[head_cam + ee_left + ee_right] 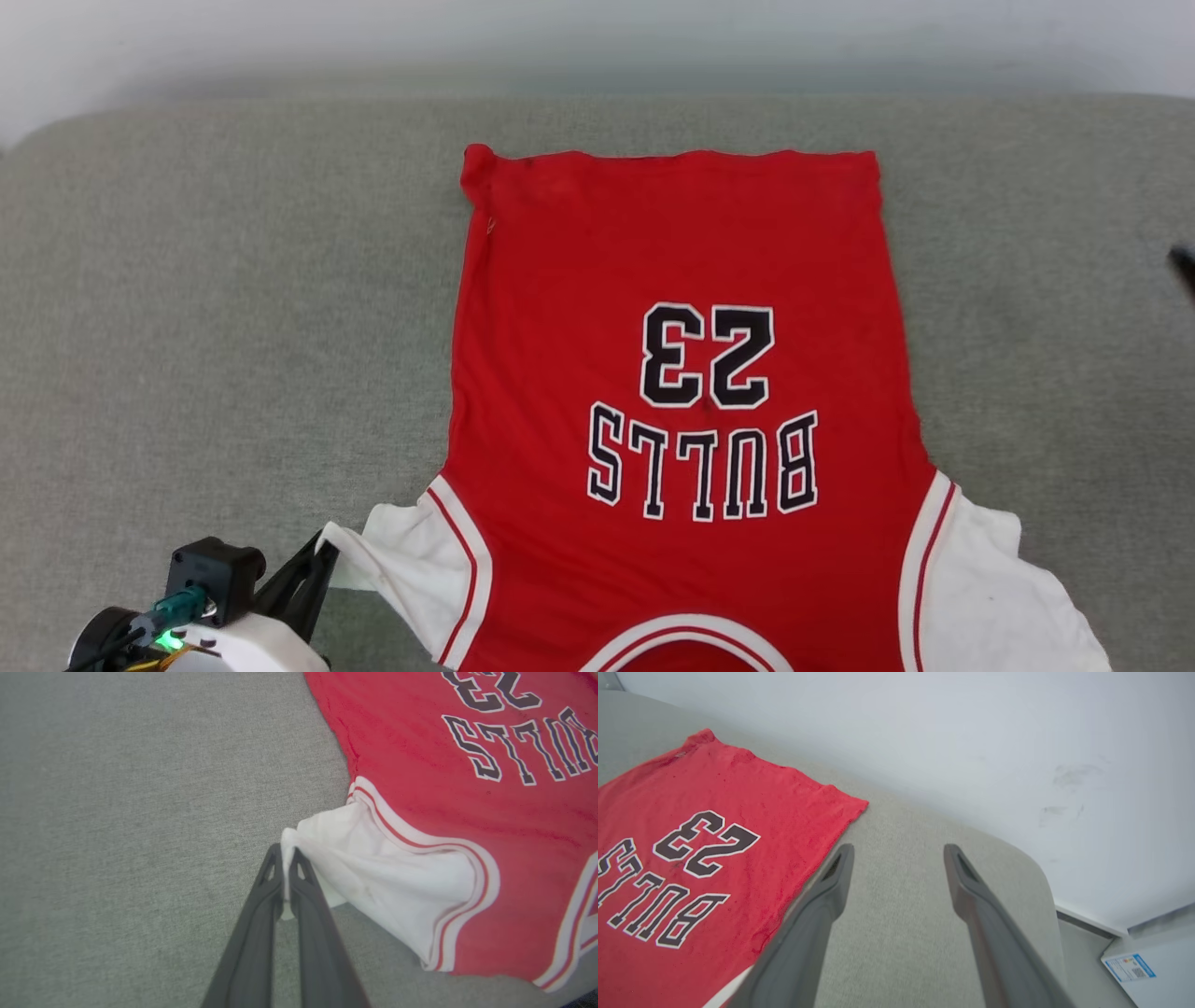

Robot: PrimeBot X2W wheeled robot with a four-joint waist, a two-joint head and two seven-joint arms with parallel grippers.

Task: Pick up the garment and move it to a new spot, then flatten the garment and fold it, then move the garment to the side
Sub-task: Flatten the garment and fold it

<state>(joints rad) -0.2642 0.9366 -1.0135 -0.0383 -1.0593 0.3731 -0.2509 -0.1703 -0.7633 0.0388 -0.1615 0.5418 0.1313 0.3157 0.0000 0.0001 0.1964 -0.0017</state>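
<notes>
left claw [286,855] pinches the white sleeve [373,858], flattening
right claw [899,851] wide, empty beside the garment [444,788]; pull the sleeve outward, low and slow.

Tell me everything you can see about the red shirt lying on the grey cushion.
The garment is a red short-sleeved shirt of soft, thin-looking fabric, with white sleeves, red-and-white trim at sleeve seams and collar, and black "BULLS" and "23" print. It lies spread nearly flat, print up, on the grey upholstered surface, collar toward the robot; one far hem corner is bunched. The left tool is shut on the edge of one white sleeve, drawn to a point.
</notes>
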